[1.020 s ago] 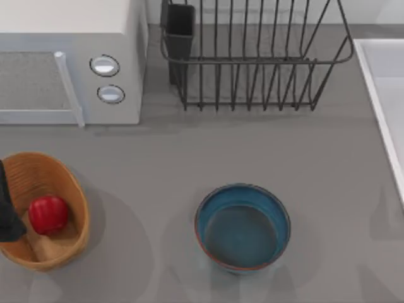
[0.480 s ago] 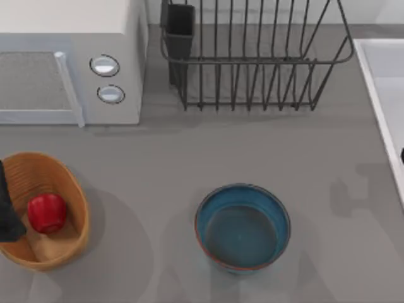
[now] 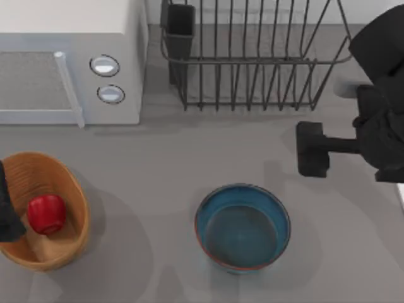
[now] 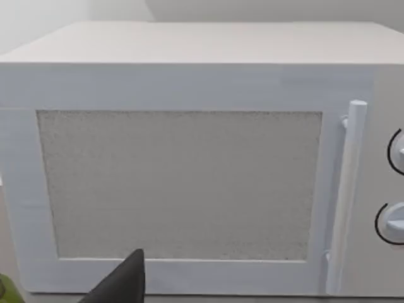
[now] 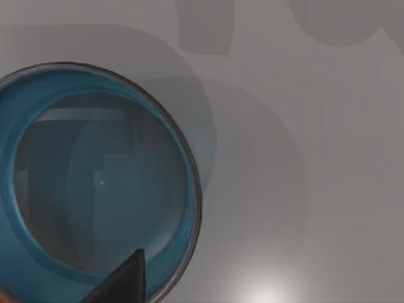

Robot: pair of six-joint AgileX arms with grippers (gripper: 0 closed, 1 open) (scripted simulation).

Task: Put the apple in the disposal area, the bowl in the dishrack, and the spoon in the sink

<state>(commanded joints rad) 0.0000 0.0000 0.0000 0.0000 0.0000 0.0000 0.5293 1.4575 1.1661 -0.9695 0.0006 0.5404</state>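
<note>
The red apple [image 3: 47,213] lies inside the tan woven basket, the disposal area [image 3: 66,243], at the table's front left. My left gripper [image 3: 7,214] hangs dark over the basket's left edge, just left of the apple. Front centre stands the teal-blue bowl [image 3: 243,226], upright and with nothing in it; the right wrist view looks down into the bowl [image 5: 95,183]. My right gripper [image 3: 312,148] reaches in from the right, behind and to the right of the bowl, apart from it. At the back is the wire dishrack [image 3: 252,63]. A strip of the sink [image 3: 400,192] shows under the right arm. The spoon is out of view.
A white microwave [image 3: 69,63] with two round knobs takes up the back left, and the left wrist view faces the microwave's door [image 4: 180,183]. A black utensil cup [image 3: 180,28] sits at the dishrack's left corner. Bare grey table [image 3: 164,177] lies between basket, bowl and rack.
My right arm has come in from the right edge and now reaches left to a spot behind the bowl's right side. The apple has settled slightly lower in the basket. The left arm has hardly moved.
</note>
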